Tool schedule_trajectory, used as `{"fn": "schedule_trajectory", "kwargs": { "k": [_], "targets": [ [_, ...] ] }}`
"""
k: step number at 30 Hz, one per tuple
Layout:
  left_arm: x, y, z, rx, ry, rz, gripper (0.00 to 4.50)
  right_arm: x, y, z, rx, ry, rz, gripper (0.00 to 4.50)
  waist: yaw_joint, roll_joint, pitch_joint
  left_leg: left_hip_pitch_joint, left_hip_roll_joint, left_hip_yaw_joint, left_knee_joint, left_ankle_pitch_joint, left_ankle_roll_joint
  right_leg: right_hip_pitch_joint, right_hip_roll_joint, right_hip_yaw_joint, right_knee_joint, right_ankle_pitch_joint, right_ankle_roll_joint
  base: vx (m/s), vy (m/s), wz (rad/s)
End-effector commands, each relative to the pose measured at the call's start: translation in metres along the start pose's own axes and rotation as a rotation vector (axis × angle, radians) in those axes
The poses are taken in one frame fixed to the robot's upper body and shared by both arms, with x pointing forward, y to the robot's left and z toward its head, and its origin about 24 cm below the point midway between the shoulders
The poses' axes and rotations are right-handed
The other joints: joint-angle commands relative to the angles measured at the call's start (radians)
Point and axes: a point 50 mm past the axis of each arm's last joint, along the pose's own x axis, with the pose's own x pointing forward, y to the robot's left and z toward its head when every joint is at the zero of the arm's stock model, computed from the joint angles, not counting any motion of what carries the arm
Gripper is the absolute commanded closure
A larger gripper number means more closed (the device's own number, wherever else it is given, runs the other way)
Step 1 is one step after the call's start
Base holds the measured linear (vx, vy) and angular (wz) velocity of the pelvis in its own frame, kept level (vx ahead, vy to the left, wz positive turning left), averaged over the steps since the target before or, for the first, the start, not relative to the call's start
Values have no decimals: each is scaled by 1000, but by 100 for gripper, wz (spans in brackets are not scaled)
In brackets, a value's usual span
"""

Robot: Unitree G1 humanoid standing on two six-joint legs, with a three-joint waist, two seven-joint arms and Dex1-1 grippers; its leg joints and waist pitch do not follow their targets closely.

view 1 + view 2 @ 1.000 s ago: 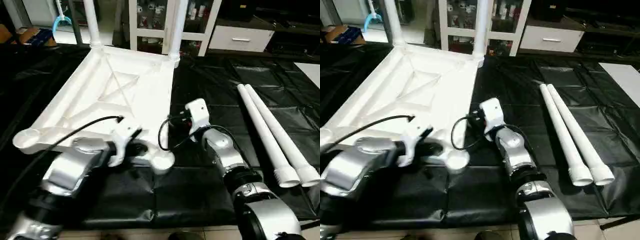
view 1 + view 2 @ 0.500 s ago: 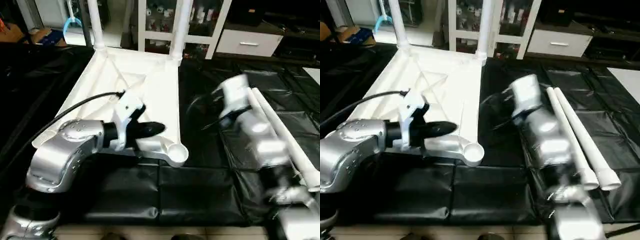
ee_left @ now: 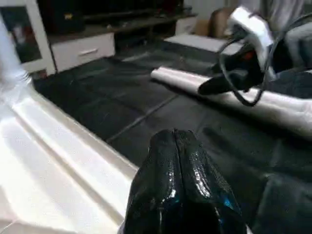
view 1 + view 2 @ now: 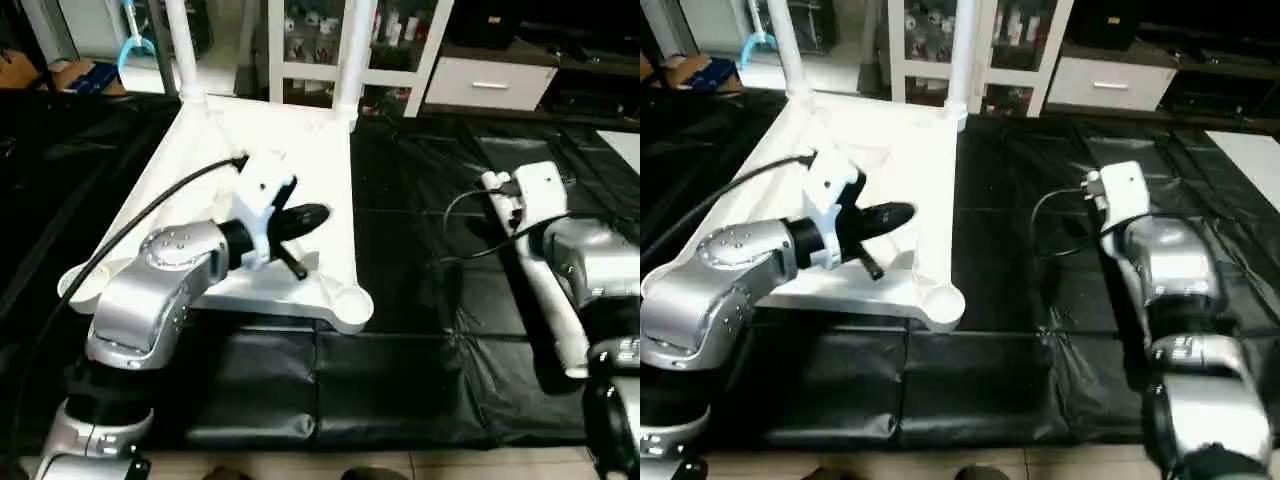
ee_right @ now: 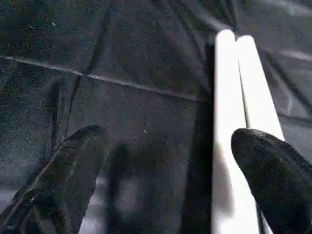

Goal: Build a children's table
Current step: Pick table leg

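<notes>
The children's table tabletop (image 4: 300, 160) lies upside down on the black cover, ribs up. Two white legs (image 4: 351, 50) stand upright in its far corner sockets. The near corner socket (image 4: 347, 300) is open and has nothing in it. My left gripper (image 4: 315, 214) hovers over the tabletop's right rim, shut with nothing in it. Two loose legs (image 5: 229, 122) lie side by side on the cover to the right. My right gripper (image 5: 168, 141) hangs just above them, open, with one finger (image 5: 273, 170) over the legs and the other over bare cover.
The black cover (image 4: 400, 380) spreads over the whole work surface, with its front edge close to me. A white shelf unit (image 4: 405, 40) and a white drawer cabinet (image 4: 490, 85) stand behind it. A white panel (image 4: 1252, 150) lies at the far right.
My right arm swung from beside the tabletop's near corner out to the right, over the loose legs, and its jaws spread wider. My left gripper rose from the near socket to above the tabletop.
</notes>
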Motion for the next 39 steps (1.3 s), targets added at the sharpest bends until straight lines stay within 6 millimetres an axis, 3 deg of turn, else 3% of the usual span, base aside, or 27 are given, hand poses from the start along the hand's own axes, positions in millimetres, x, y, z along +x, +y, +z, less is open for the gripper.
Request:
{"fn": "schedule_trajectory", "kwargs": {
  "k": [1,7,16,25,31,39],
  "targets": [
    [3,-5,-1,17,17,-27,450,-1,-9,-9,31,80,-8,6,1,7,-78,23,22,-6,-54,-185,13,49,-43,22,-62,-169,-237,0,0,0],
    [-1,-15,-10,31,78,-110,450,-4,-20,-25,70,183,-45,6,4,2,-75,21,23,-9,-58,-196,-13,48,-46,21,-64,-221,-207,0,0,0],
    [-4,-29,-6,32,81,-232,450,-6,-37,-44,102,259,-117,6,9,6,-74,21,21,-7,-55,-201,-21,46,-45,21,-63,-208,-216,0,0,0],
    [-7,-30,-7,42,105,-257,450,-6,-33,-70,174,352,-49,6,8,10,-73,21,21,-9,-56,-211,-25,47,-45,20,-63,-216,-216,0,0,0],
    [-9,-28,-6,50,109,-255,450,-5,-30,-73,223,358,-21,6,9,10,-73,22,22,-8,-56,-214,-23,47,-44,19,-62,-204,-227,0,0,0],
    [-10,-26,-5,56,110,-252,450,-3,-27,-69,209,341,-3,69,10,9,-74,21,22,-8,-55,-210,-23,48,-46,19,-62,-216,-227,0,0,0]
  ]
}}
